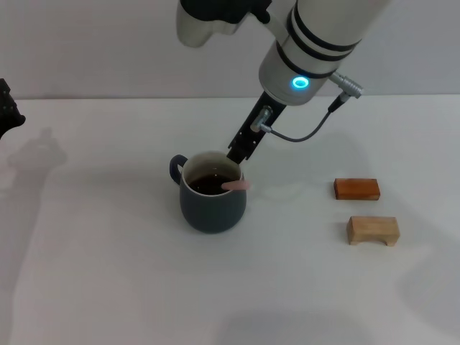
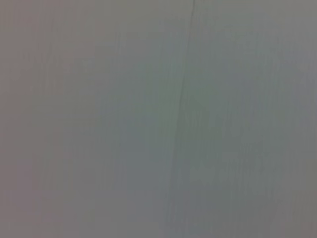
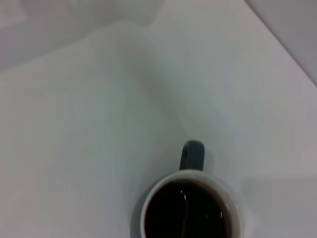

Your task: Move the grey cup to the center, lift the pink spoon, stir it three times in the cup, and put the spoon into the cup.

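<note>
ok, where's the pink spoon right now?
Head view: the pink spoon sits in the grey cup at mid-table, handle over the rim's right side, just below the right hand.

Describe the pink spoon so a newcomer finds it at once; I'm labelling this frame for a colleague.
Start at the white table and find the grey cup of dark liquid near its middle, under the right end effector. The pink spoon leans on the cup's rim on the side away from the handle, only its pale pink handle end showing. Unlike the two wooden blocks on the robot's right, it is slim and pink.
</note>
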### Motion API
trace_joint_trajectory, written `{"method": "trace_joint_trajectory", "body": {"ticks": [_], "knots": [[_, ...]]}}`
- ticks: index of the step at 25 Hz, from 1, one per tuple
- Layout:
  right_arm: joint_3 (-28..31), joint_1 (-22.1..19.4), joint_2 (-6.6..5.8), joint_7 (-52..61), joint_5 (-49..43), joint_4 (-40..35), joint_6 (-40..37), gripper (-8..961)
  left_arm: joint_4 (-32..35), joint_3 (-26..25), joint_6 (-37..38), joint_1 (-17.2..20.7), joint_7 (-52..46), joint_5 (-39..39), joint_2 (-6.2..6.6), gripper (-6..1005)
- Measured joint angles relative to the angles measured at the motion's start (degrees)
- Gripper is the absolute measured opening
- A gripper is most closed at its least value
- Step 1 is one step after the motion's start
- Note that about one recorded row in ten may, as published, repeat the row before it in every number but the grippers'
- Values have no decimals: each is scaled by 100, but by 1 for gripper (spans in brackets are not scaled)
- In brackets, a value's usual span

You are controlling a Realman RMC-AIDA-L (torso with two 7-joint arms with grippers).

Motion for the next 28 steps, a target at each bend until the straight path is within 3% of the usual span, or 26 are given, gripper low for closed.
{"method": "trace_joint_trajectory", "body": {"ticks": [6, 12, 17, 18, 19, 20, 27, 28], "knots": [[53, -207, -21, -29, -204, 311, -499, 259, 0, 0, -11, -8, 31, -36, 3, 1], [130, -995, -66, -30, -402, 993, -1269, 259, -27, -186, -45, -8, 117, -76, 26, 2], [209, -2437, -25, -39, -395, 2307, -2216, 260, -60, -318, 26, 15, 231, -76, 30, 2], [148, -3090, -2, -43, -349, 2820, -2730, 260, -62, -448, 89, 30, 295, -74, 25, 2], [148, -3090, -2, -43, -349, 2820, -2730, 260, -62, -448, 89, 30, 295, -74, 25, 2], [91, -3463, 4, -45, -316, 3064, -3045, 260, -62, -557, 132, 42, 347, -75, 19, 2], [-758, -6077, 4, -48, 48, 4064, -5736, 258, -80, -1060, 369, 149, 434, -74, 32, 1], [-1018, -6633, 8, -48, 47, 4107, -6464, 258, -78, -1226, 398, 167, 435, -75, 35, 1]]}}
